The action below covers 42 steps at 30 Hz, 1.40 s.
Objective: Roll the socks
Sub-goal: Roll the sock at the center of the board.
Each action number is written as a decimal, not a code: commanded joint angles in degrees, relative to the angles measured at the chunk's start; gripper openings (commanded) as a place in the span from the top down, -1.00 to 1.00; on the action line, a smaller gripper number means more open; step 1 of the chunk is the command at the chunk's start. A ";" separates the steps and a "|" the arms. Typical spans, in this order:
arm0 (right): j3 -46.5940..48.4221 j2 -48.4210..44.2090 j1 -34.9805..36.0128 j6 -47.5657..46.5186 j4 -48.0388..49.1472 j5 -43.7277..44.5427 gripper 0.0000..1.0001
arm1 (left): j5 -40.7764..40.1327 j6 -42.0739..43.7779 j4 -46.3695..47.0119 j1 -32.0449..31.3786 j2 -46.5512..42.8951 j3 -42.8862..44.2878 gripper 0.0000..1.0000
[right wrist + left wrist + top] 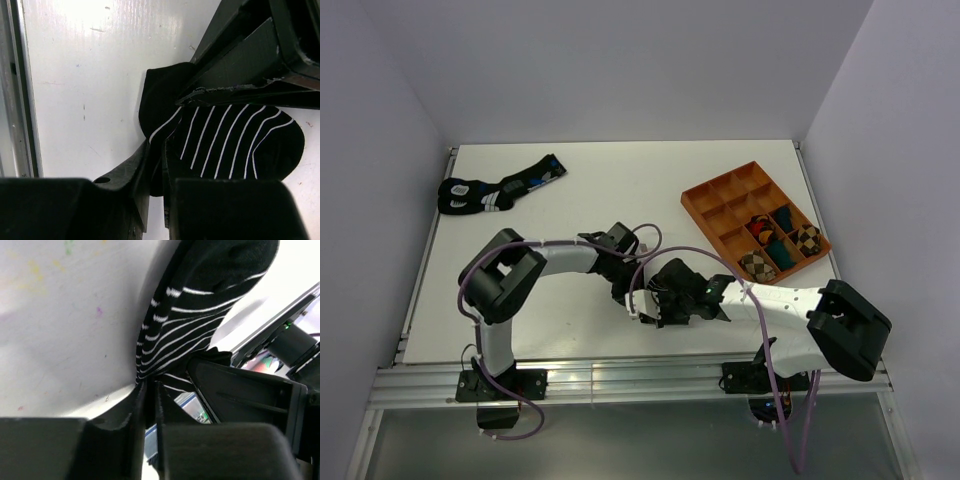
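The left end effector (149,390) is pinched shut on the edge of the striped ankle sock (200,310), which lies mid-front on the desk (60,340). The right end effector (161,150) clamps the same sock alongside. Best to hold both pinches firm and wind evenly.

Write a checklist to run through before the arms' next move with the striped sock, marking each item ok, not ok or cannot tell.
1. Grip of left claw on striped sock: ok, edge pinched.
2. Grip of right claw on the same sock: ok.
3. Sock rolled up: not ok, it lies mostly flat.
4. Whereabouts of argyle sock: cannot tell, no view shows it.
5. Free compartments in tray: ok, the far ones are bare.
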 commanded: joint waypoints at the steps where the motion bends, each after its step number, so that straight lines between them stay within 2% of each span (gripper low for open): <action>1: -0.38 -0.95 0.09 0.05 -1.61 -1.00 0.72 | -4.22 -3.10 6.07 0.35 -5.22 -2.86 0.61; 4: -1.35 -1.30 -0.26 -0.21 -1.35 -1.18 0.74 | -5.19 -5.38 11.69 1.14 -8.82 -5.84 0.48; 10: -0.82 -0.77 -0.52 -0.21 -2.75 -1.71 0.75 | -9.57 -4.61 17.69 2.72 -12.52 -8.58 0.39; 18: -0.21 0.10 -0.61 -0.12 -2.75 -1.88 0.76 | -14.06 4.36 19.72 3.25 -7.25 -5.24 0.35; 24: -0.03 0.19 -0.52 -0.12 -3.02 -1.97 0.76 | -14.32 11.90 20.69 3.69 -4.44 -4.72 0.26; 33: 1.37 2.39 -0.61 -0.21 -4.24 -1.80 0.76 | -11.52 14.73 27.01 3.60 -0.05 -6.38 0.24; 40: 1.90 3.01 -0.52 0.14 -4.16 -1.62 0.76 | -11.60 17.54 23.93 2.99 3.82 -3.31 0.28; 42: 1.90 3.18 -0.52 0.23 -4.16 -1.44 0.76 | -11.52 17.46 23.67 2.90 4.44 -2.87 0.35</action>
